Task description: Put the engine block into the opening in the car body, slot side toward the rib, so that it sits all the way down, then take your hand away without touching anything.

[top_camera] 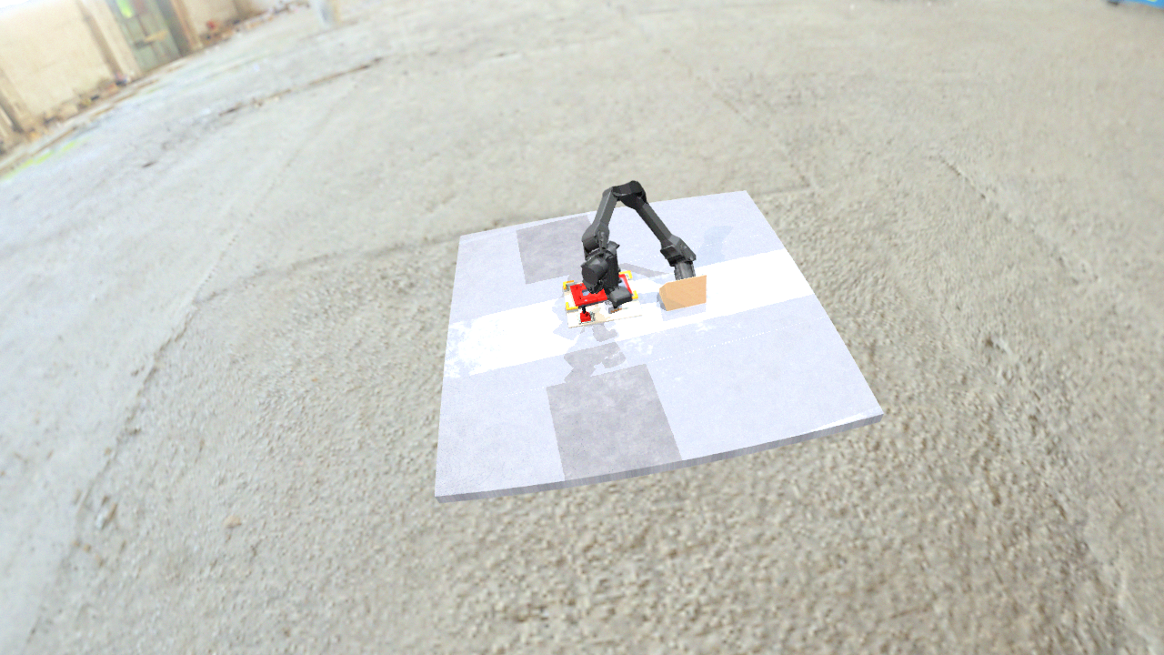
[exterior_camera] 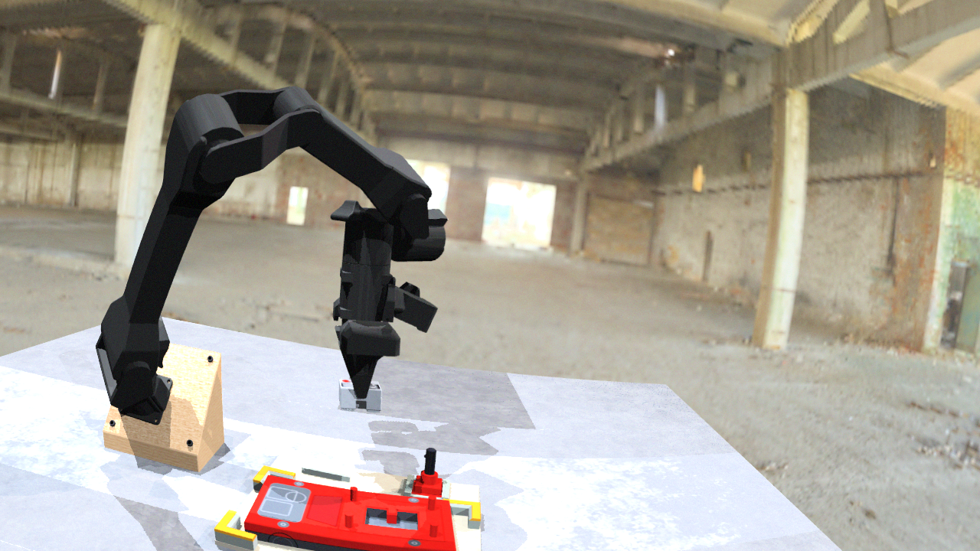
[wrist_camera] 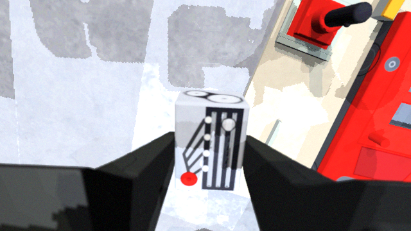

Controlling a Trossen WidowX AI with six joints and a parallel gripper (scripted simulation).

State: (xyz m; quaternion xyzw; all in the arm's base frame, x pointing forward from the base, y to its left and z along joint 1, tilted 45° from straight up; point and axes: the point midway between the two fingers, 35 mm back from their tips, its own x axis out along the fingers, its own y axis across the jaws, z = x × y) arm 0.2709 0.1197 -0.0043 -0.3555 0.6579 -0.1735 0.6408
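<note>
The engine block (exterior_camera: 347, 397) (wrist_camera: 192, 128) is a small grey box with a red dot on its striped top and two circles on one end face. My gripper (exterior_camera: 360, 393) (wrist_camera: 209, 140) is shut on it, with one finger on each side, and holds it above the table beyond the fixture in the exterior view. A dark notch shows low on the block's side facing that camera. The red car body (top_camera: 579, 295) (exterior_camera: 328, 510) (wrist_camera: 353, 128) lies flat in the fixture. Its rectangular opening (exterior_camera: 375, 519) has a red rib (exterior_camera: 392, 515) at the middle.
The cream fixture board (exterior_camera: 383, 480) has yellow-topped corner brackets (exterior_camera: 236, 529) (wrist_camera: 392, 9). A red piece (top_camera: 585, 317) (exterior_camera: 428, 485) (wrist_camera: 298, 24) with an upright black post (exterior_camera: 430, 460) (wrist_camera: 348, 15) stands beside the car body. The wooden arm base (top_camera: 683, 294) (exterior_camera: 198, 404) stands on the table.
</note>
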